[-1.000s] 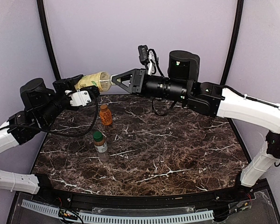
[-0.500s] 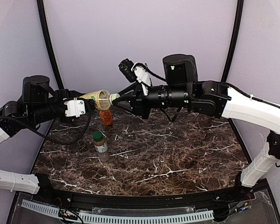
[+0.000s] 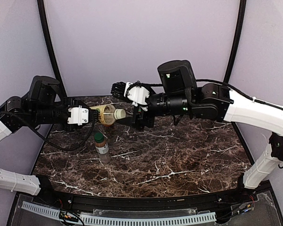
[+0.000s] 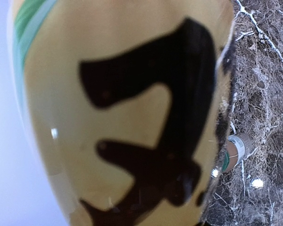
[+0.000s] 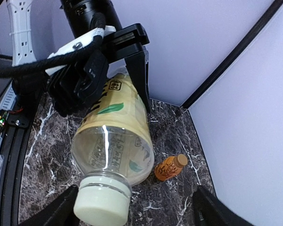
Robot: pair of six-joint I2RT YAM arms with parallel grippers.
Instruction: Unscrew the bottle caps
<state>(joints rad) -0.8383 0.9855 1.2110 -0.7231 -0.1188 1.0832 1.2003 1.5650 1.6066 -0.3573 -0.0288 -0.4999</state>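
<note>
My left gripper (image 3: 95,114) is shut on the body of the yellow-green tea bottle (image 3: 105,114), which it holds level above the table's back left. The bottle's cream-white cap (image 3: 119,114) points right, toward my right gripper (image 3: 126,114). In the right wrist view that cap (image 5: 102,203) sits on the bottle (image 5: 115,136) between the open right gripper (image 5: 137,214), whose jaws stand wide on either side without touching it. The left wrist view is filled by the bottle's label (image 4: 118,113). The orange bottle (image 5: 168,169) with its gold cap (image 5: 180,160) stands below.
The small clear bottle (image 3: 102,147) with a dark green cap (image 3: 99,137) stands on the marble table (image 3: 179,155), in front of the held bottle; it also shows in the left wrist view (image 4: 237,148). Lilac walls and black corner poles (image 3: 48,42) close in the back.
My right gripper has opened off the cream-white cap and its wrist has rolled round. The left arm has brought the tea bottle lower and more level.
</note>
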